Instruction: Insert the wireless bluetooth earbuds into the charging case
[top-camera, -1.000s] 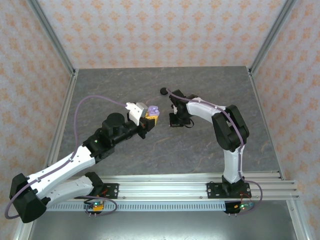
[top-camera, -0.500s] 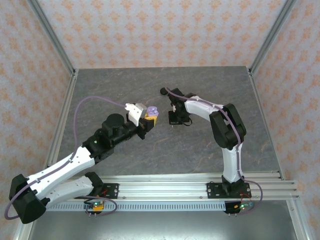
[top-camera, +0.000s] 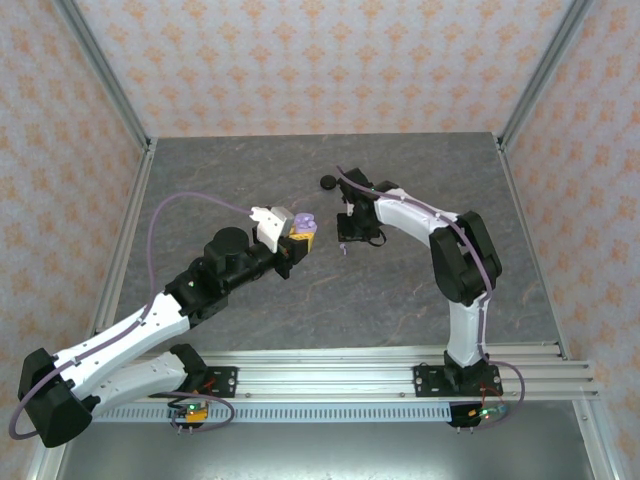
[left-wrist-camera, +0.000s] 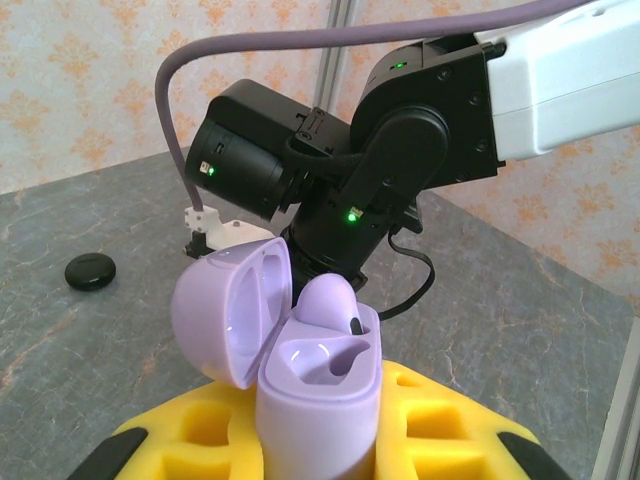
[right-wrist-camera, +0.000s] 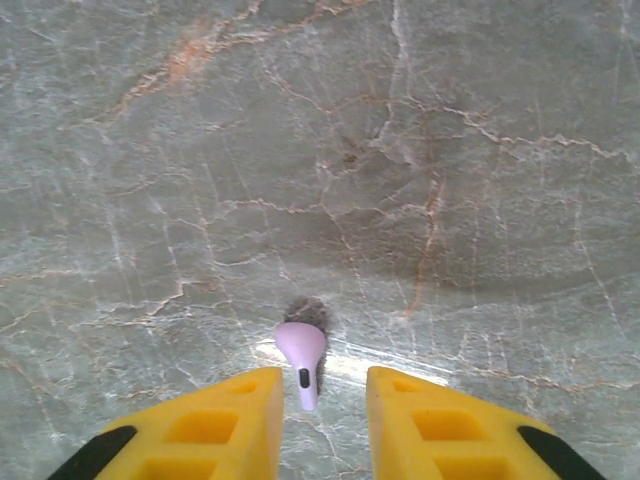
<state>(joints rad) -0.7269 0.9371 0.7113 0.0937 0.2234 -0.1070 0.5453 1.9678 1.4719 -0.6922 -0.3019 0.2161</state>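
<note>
Over mid-table, the left gripper (top-camera: 297, 236) pinches the charging case (left-wrist-camera: 320, 390) by its base between the yellow pads and holds it clear of the grey table (right-wrist-camera: 470, 140). Reading: the case is held up with its mouth open so the other arm can bring an earbud in from above. The lid (left-wrist-camera: 232, 300) is hinged back, out of the way. One well is already filled by the seated earbud (left-wrist-camera: 328, 298), lavender, bulb up. The neighbouring well is bare and glossy.

The right gripper (right-wrist-camera: 322, 385) points down at the table with its jaws spread. The loose earbud (right-wrist-camera: 300, 352), also lavender, lies on the marbled surface in the gap between the two yellow fingertips. Neither pad touches it, as far as I can tell. Its bulb points away from the wrist camera and its stem toward it.

Judgement: the straddle sets up a pinch across the stem, which would leave the bulb free to enter the well. About half the lavender pair is done.

Risk: the piece is small, smooth and rounded, so it may squirt sideways as the pads meet.

A black disc (left-wrist-camera: 90, 270) sits on the table behind the right arm, well apart from both grippers.
</note>
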